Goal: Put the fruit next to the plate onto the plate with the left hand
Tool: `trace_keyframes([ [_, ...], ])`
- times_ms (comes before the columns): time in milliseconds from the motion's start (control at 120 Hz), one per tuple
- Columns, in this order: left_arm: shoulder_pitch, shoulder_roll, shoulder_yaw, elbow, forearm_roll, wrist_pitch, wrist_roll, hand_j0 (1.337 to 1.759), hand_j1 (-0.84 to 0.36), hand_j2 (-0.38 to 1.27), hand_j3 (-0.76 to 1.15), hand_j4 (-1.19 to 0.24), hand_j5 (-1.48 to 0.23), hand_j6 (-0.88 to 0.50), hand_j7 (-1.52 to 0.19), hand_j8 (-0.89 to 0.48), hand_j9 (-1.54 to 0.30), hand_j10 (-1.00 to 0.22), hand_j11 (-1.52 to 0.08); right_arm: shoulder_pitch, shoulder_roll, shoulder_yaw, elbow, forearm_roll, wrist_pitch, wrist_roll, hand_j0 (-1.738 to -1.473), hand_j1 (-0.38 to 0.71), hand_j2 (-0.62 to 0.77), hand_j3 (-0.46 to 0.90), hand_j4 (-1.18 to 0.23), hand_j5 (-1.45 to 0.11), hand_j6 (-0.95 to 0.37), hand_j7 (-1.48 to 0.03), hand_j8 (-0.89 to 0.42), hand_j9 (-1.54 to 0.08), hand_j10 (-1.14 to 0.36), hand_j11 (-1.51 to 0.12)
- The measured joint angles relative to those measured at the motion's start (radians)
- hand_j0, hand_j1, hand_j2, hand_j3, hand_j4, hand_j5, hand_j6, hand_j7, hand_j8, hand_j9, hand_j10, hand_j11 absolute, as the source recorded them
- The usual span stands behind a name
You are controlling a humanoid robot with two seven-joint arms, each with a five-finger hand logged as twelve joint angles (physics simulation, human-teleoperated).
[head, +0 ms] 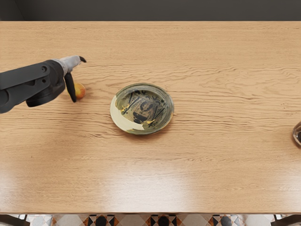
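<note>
Hovering: left hand (67, 70), fingers (71, 90) spread, pinching nothing, just left of fruit (81, 91). Risk: a glancing finger rolls fruit across desk (211, 165), missing plate (118, 118).

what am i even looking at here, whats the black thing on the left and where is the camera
This is a simulator's render, seen from the robot's own head, looking down at a slant on a wooden table. The dark shape coming in from the left is the robot's left arm, ending in a two-finger left hand. Its fingers are spread and hold nothing; one dark finger hangs right beside a small orange-yellow fruit, which lies on the table left of a patterned plate. Whether the finger touches the fruit cannot be told. The plate has no fruit on it. The right arm is not in view.
</note>
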Motion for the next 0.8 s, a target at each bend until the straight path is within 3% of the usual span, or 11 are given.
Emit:
trace_keyframes([
  [92, 0.003, -0.071, 0.023, 0.053, 0.004, 0.013, 0.000, 1.658, 0.15, 0.04, 0.00, -0.17, -0.22, -0.17, -0.22, -0.17, -0.22, -0.17, -0.22, 0.000, 0.000, 0.000, 0.000, 0.000, 0.000, 0.000, -1.658, -0.33, 0.00, 0.00, -0.02, -0.02, -0.02, -0.02, -0.02, -0.02, -0.02, -0.02],
  [225, 0.004, -0.078, 0.047, 0.110, 0.005, 0.019, 0.000, 1.658, 0.12, 0.04, 0.00, -0.20, -0.25, -0.20, -0.25, -0.20, -0.25, -0.20, -0.25, 0.000, 0.000, 0.000, 0.000, 0.000, 0.000, 0.000, -1.658, -0.33, 0.00, 0.00, -0.02, -0.02, -0.02, -0.02, -0.02, -0.02, -0.02, -0.02],
  [800, 0.044, -0.134, 0.104, 0.166, 0.006, 0.112, 0.000, 1.658, 0.00, 0.06, 0.00, -0.30, -0.38, -0.30, -0.38, -0.30, -0.38, -0.30, -0.38, 0.000, 0.000, 0.000, 0.000, 0.000, 0.000, 0.000, -1.658, -0.33, 0.00, 0.00, -0.02, -0.02, -0.02, -0.02, -0.02, -0.02, -0.02, -0.02],
])
